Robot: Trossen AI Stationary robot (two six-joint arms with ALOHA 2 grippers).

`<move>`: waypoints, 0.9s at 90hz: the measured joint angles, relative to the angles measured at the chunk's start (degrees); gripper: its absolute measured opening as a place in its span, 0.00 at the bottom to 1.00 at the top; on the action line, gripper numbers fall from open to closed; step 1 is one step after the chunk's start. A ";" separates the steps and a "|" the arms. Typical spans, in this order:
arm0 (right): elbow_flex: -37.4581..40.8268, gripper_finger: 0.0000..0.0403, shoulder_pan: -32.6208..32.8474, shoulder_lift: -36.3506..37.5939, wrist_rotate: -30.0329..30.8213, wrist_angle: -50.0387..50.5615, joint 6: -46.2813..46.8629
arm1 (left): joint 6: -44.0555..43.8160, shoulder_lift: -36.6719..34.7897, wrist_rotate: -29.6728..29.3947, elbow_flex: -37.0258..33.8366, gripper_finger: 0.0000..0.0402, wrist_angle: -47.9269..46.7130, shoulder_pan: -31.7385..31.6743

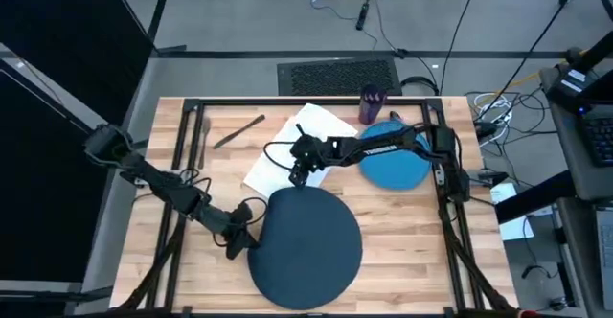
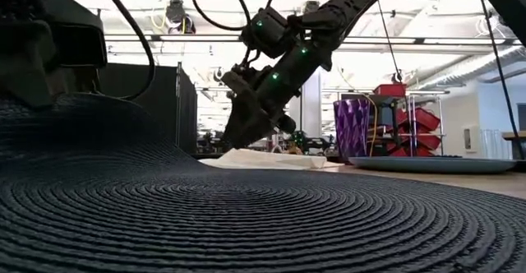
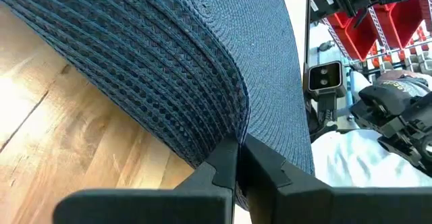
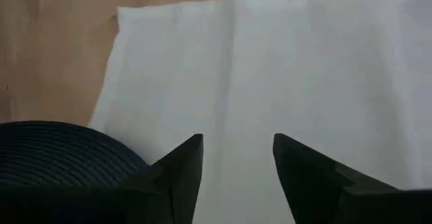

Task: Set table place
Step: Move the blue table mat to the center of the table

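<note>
Two arms at work: left gripper [image 1: 237, 246] fingers pinch navy disc [image 1: 306, 246] edge; right gripper [image 1: 300, 172] fingers spread over napkin [image 1: 287, 150] beside disc. Plate [image 1: 395, 163], cup [image 1: 370, 104], cutlery unplaced on worktop [image 1: 402, 232].

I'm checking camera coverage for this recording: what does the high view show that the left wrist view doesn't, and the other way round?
Only the high view shows the bright blue plate, purple cup, and the cutlery on the table. Only the left wrist view shows the left gripper shut on the dark navy disc's lifted edge. Both show the disc, but only the high view shows the white napkin and the right gripper over it.
</note>
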State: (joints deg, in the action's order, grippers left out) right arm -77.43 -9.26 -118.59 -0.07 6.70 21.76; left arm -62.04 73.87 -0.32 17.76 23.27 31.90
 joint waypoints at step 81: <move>0.02 0.42 -7.44 -3.02 4.87 -2.76 3.58 | 0.94 0.00 -0.13 -0.02 0.00 0.11 0.00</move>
State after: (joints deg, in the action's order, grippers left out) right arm -77.41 -16.69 -121.60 4.80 3.94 25.34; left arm -61.10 73.87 -0.45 17.74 23.38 31.90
